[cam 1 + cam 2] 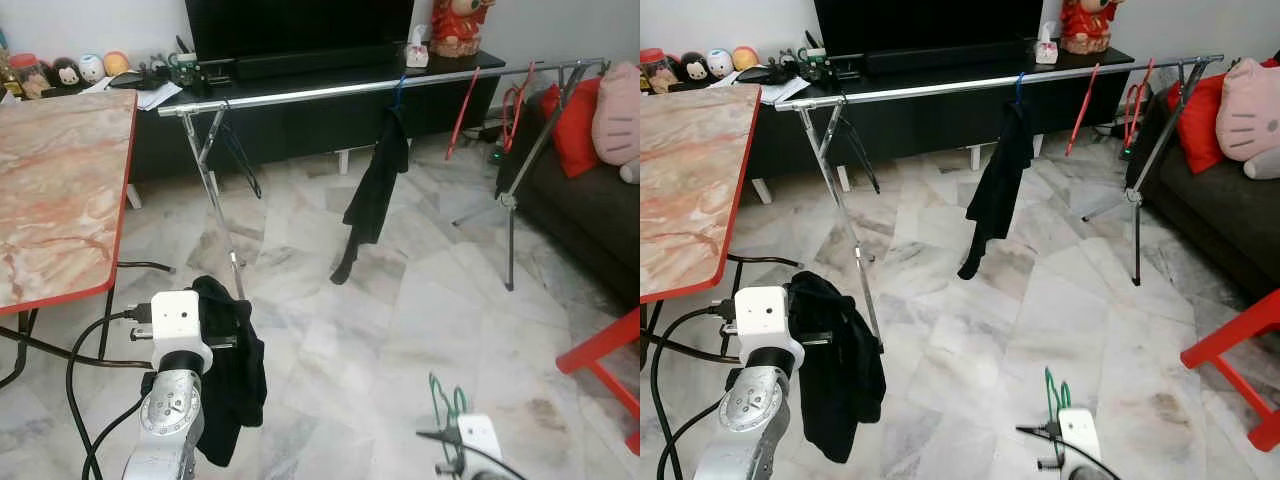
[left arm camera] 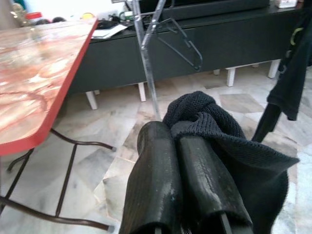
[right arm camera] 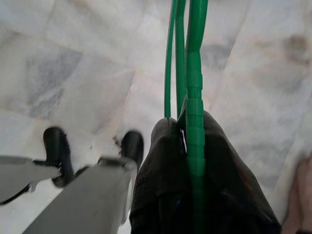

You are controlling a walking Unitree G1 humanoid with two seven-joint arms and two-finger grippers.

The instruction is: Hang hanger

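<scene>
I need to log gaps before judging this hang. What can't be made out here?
- Green hanger: hook cut off by the right wrist view's top edge.
- Right gripper: body cut off by the eye views' bottom edge.
- Black garment: shape unclear, bunched on the left gripper.
- Shelf trinkets: too small.

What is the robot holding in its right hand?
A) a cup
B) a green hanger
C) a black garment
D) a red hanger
B: the right hand is shut on the green hanger, whose loops rise above it in the head views, while the left hand is the one shut on the black garment.
</scene>
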